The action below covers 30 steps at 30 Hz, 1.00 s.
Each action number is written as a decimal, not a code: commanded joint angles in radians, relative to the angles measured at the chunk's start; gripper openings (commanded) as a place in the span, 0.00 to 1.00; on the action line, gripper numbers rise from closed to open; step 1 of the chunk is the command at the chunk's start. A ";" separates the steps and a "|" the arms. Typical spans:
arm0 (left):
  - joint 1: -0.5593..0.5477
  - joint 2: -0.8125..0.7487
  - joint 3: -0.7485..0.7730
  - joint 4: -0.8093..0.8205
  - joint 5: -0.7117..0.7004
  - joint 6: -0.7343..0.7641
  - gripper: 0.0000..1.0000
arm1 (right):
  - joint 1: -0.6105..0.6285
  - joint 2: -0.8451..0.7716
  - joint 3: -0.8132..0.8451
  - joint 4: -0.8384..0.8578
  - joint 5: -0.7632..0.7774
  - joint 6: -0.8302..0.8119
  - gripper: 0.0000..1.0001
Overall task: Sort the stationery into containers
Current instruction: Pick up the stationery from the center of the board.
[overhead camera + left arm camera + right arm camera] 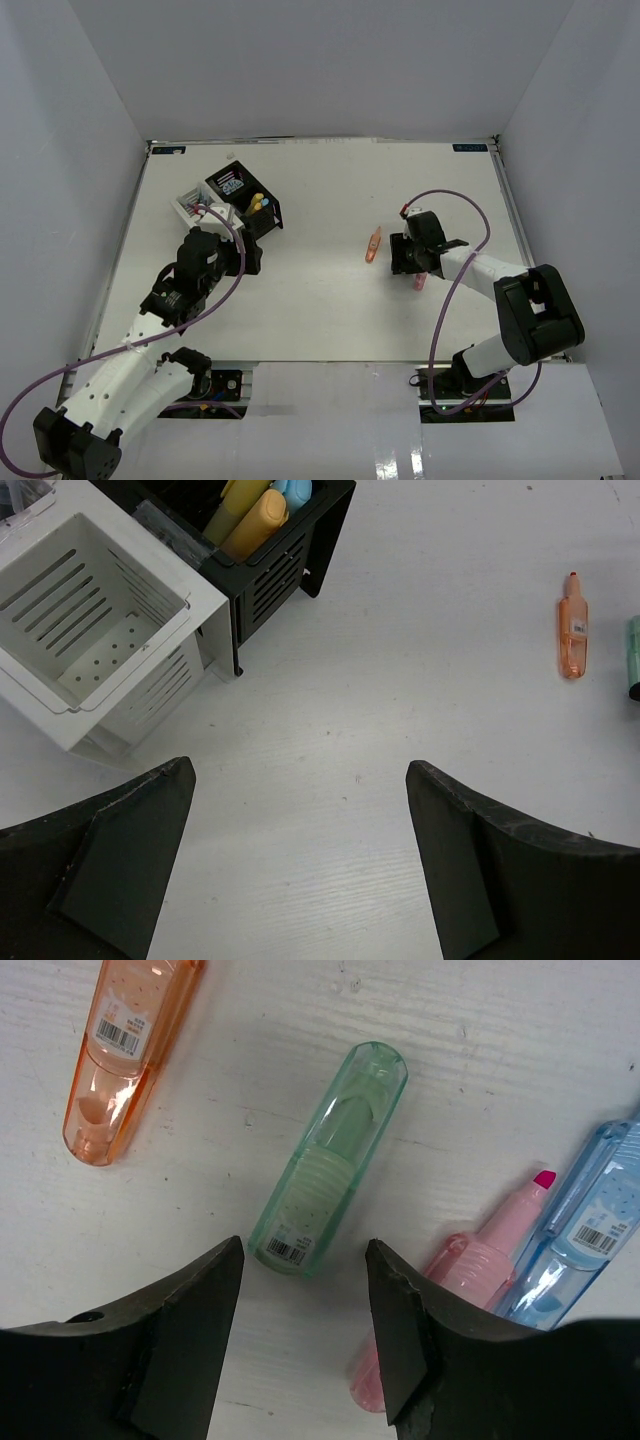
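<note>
The translucent green highlighter [328,1160] lies flat on the white table [250,1020], its near end between the spread fingers of the right gripper [303,1260]. Beside it, one finger [440,1360] partly hides the pink highlighter [480,1250] and the translucent blue highlighter [580,1230]. The frame cuts off the orange highlighter [125,1055]. Well away from it, the black slatted compartment [285,565] holds yellow highlighters [255,522] and a light-blue highlighter [295,492]. The adjoining white slatted compartment [95,620] shows bare floor. The left gripper [300,780] is released.

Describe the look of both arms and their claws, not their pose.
The left arm and right arm have white shells between black joint housings. A purple cable loops loosely along each. The left claw and right claw are matte black, with broad wedge-shaped fingers.
</note>
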 commanded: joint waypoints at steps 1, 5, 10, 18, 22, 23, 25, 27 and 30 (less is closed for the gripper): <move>0.004 -0.003 -0.004 0.001 0.014 0.008 0.98 | 0.002 -0.014 -0.019 0.058 0.007 0.075 0.59; 0.004 0.000 -0.006 0.000 0.013 0.010 0.98 | 0.023 0.016 -0.005 0.075 0.027 0.092 0.60; 0.004 -0.001 -0.006 0.000 0.013 0.010 0.98 | 0.054 0.061 0.024 0.041 0.130 0.103 0.57; 0.003 0.025 0.009 0.044 0.252 -0.055 0.98 | 0.066 -0.075 -0.031 0.066 0.156 0.039 0.20; 0.003 0.083 0.052 0.095 0.466 -0.157 0.98 | 0.086 -0.264 -0.076 0.110 0.052 -0.061 0.14; 0.003 0.097 0.071 0.136 0.544 -0.185 0.98 | 0.088 -0.301 -0.093 0.165 0.014 -0.080 0.12; 0.003 0.144 0.086 0.220 0.618 -0.271 0.98 | 0.094 -0.408 -0.142 0.213 -0.121 -0.109 0.09; -0.003 0.183 0.117 0.279 0.692 -0.334 0.98 | 0.102 -0.495 -0.171 0.270 -0.239 -0.118 0.08; -0.054 0.262 0.175 0.355 0.670 -0.432 0.98 | 0.126 -0.569 -0.185 0.339 -0.361 -0.127 0.08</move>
